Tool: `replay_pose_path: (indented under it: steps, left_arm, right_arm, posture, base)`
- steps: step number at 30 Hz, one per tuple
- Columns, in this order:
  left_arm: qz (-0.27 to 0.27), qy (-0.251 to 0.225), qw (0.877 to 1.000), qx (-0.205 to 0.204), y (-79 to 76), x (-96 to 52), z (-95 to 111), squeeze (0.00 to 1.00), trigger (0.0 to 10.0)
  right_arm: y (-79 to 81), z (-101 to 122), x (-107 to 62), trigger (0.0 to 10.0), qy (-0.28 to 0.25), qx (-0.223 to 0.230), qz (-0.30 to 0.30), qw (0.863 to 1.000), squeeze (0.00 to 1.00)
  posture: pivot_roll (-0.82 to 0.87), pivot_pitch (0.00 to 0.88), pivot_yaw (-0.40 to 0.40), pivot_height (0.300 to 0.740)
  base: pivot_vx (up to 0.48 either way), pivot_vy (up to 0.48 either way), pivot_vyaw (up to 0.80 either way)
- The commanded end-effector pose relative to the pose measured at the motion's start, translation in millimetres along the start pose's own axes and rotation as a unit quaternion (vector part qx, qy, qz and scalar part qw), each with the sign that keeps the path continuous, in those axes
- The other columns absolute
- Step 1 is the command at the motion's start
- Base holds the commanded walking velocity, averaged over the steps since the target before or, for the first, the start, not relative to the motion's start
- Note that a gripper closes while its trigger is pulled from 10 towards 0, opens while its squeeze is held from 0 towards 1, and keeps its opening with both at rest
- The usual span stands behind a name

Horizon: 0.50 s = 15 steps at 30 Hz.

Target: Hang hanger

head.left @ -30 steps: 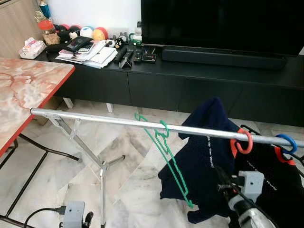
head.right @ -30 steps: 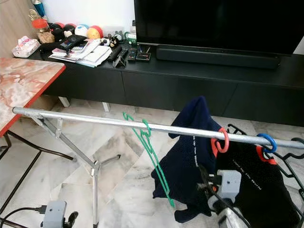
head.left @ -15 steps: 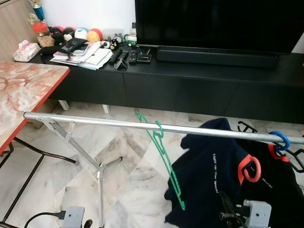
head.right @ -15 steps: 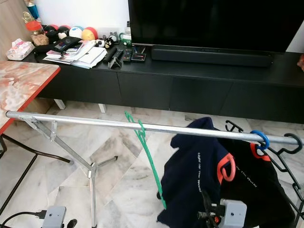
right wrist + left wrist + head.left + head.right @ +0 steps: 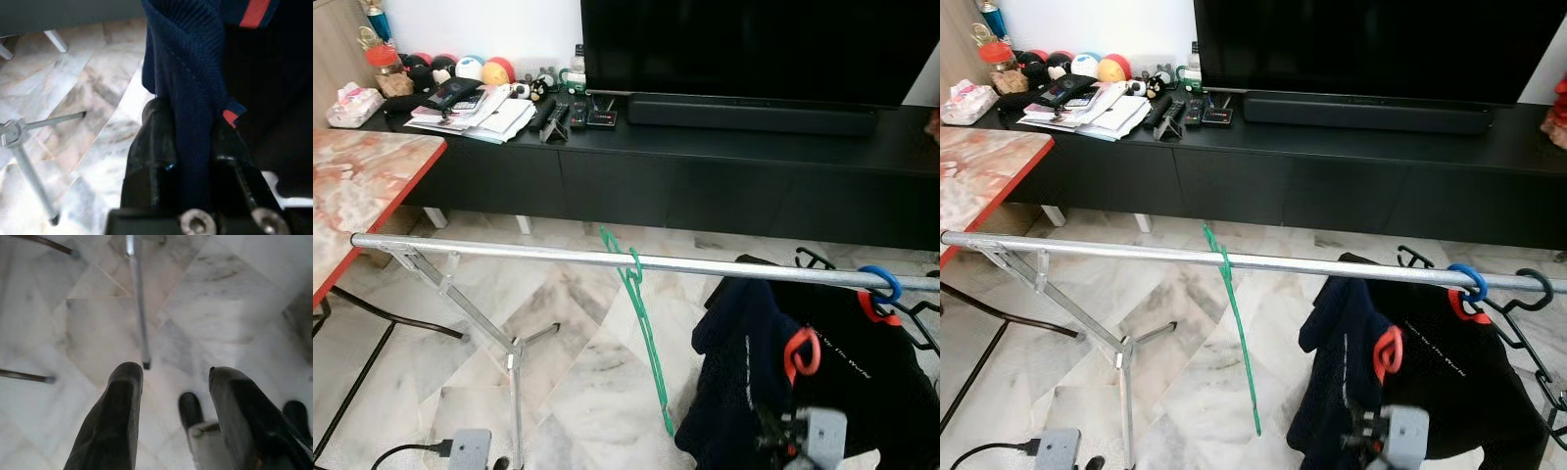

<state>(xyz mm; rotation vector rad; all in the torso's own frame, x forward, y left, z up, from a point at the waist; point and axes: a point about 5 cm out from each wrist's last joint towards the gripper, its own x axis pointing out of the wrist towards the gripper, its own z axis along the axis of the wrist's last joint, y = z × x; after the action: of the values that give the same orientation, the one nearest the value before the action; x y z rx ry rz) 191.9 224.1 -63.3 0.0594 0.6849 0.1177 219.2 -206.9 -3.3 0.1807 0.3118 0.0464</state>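
Green hanger (image 5: 644,328) on rail (image 5: 509,251) over marble floor (image 5: 578,362)

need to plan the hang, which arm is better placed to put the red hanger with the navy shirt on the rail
Right. The right gripper is already clamped on the navy shirt carrying the red hanger, below the rail.

One steel rail (image 5: 529,254), one empty green hanger (image 5: 646,328) on it, one orange-hooked hanger (image 5: 801,353) carrying one navy garment (image 5: 744,372) below the rail, one blue hook (image 5: 880,283) on the rail, two black hangers (image 5: 1518,304), one television (image 5: 754,44), one soundbar (image 5: 752,113)
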Motion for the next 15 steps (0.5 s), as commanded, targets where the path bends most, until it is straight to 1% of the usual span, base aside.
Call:
replay_pose_path:
  steps: [1, 2, 3, 5, 6, 9, 10, 11, 13, 15]
  left_arm:
    - [0.014, 0.030, 0.999, -0.012, 4.0, -6.3, -16.5, 0.00, 10.0]
    - [0.011, 0.040, 0.999, -0.014, 1.8, -8.9, -22.9, 0.00, 10.0]
    - [0.008, 0.050, 0.999, -0.013, -1.0, -11.6, -29.2, 0.00, 10.0]
    - [0.004, 0.058, 0.998, -0.011, -3.8, -13.4, -33.8, 0.00, 10.0]
    - [0.000, 0.064, 0.998, -0.010, -6.1, -15.0, -37.3, 0.00, 10.0]
    - [-0.010, 0.069, 0.998, 0.001, -7.1, -15.9, -39.3, 0.00, 10.0]
    - [-0.011, 0.068, 0.998, 0.003, -6.5, -15.1, -37.8, 0.00, 10.0]
    - [-0.012, 0.059, 0.998, 0.003, -4.3, -11.7, -31.2, 0.00, 10.0]
    - [-0.014, 0.054, 0.998, 0.008, -2.4, -9.3, -26.1, 0.00, 10.0]
    - [-0.011, 0.051, 0.999, 0.008, -0.4, -7.7, -23.0, 0.00, 10.0]
  right_arm:
    - [-2.8, -4.8, -4.3, 1.5, 0.002, -0.001, -0.004, 1.000, 0.00]
    - [-5.3, -7.8, -2.1, 10.0, 0.009, -0.004, -0.007, 1.000, 0.00]
    - [-6.7, -12.5, -1.5, 10.0, 0.019, -0.006, -0.009, 1.000, 0.00]
    - [-6.7, -17.5, -2.3, 10.0, 0.029, -0.007, -0.009, 1.000, 0.00]
    - [-6.6, -20.9, -3.3, 10.0, 0.034, -0.005, -0.011, 0.999, 0.00]
    - [-6.1, -23.9, -3.1, 10.0, 0.038, 0.003, -0.019, 0.999, 0.00]
    - [-4.7, -24.0, -1.7, 10.0, 0.035, 0.008, -0.020, 0.999, 0.00]
    - [1.4, -24.0, 1.4, 10.0, 0.029, 0.010, -0.015, 0.999, 0.00]
    - [6.4, -24.9, 3.1, 10.0, 0.024, 0.010, -0.012, 1.000, 0.00]
    - [7.8, -26.9, 2.8, 10.0, 0.022, 0.016, -0.016, 0.999, 0.00]
  posture:
    - [-0.08, 0.112, -0.036, 0.740]
    - [-0.07, 0.101, -0.039, 0.740]
    - [-0.07, 0.095, -0.039, 0.740]
    - [-0.06, 0.087, -0.034, 0.740]
    - [-0.06, 0.068, -0.031, 0.740]
    - [-0.05, 0.064, -0.021, 0.740]
    - [-0.06, 0.065, -0.004, 0.740]
    - [-0.07, 0.077, 0.008, 0.740]
    - [-0.07, 0.070, 0.007, 0.740]
    - [-0.08, 0.073, 0.008, 0.740]
  base:
    - [0.000, 0.000, 0.00]
    - [0.000, 0.000, 0.00]
    - [0.000, 0.000, 0.00]
    - [0.000, 0.000, 0.00]
    - [0.000, 0.000, 0.00]
    - [0.000, 0.000, 0.00]
    - [0.000, 0.000, 0.00]
    - [0.000, 0.000, 0.00]
    - [0.000, 0.000, 0.00]
    - [0.000, 0.000, 0.00]
